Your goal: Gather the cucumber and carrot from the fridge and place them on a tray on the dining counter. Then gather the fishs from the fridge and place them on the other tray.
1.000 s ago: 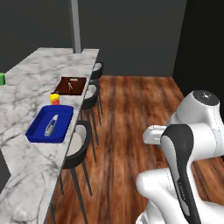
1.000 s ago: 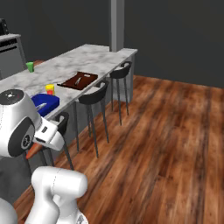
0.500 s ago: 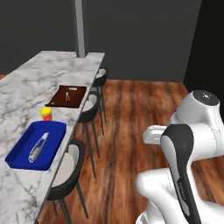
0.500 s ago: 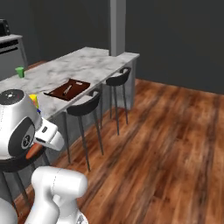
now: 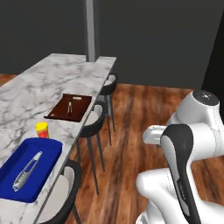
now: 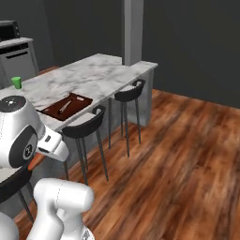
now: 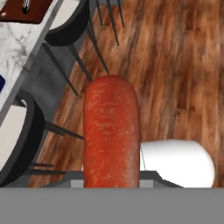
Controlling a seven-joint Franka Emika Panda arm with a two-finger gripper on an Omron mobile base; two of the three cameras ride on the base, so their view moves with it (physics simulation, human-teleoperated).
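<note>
In the hand view a thick orange-red carrot [image 7: 111,131] rises from the bottom edge, and my gripper [image 7: 111,177] is shut on it. From the right base the carrot's orange end [image 6: 35,162] peeks out under the hand, beside the counter. On the dining counter [image 5: 39,83] lies the deep-blue tray [image 5: 49,151] with a slim silver pair of tongs [image 5: 27,170] in it. Farther along sits a brown tray [image 5: 81,105] carrying a thin silver item that I cannot identify. The cucumber and the fridge are out of view.
A small yellow-and-red cup [image 5: 41,129] stands between the two trays. A green cup [image 6: 17,82] sits at the counter's far side. Black stools [image 6: 84,129] line the counter's near edge, and a grey pillar [image 5: 90,28] stands at its end. Wooden floor [image 6: 187,154] opens to the right.
The whole scene has shifted in both base views, so the base has driven along the counter; the trays now sit nearer and lower. The gripper stays shut on the carrot.
</note>
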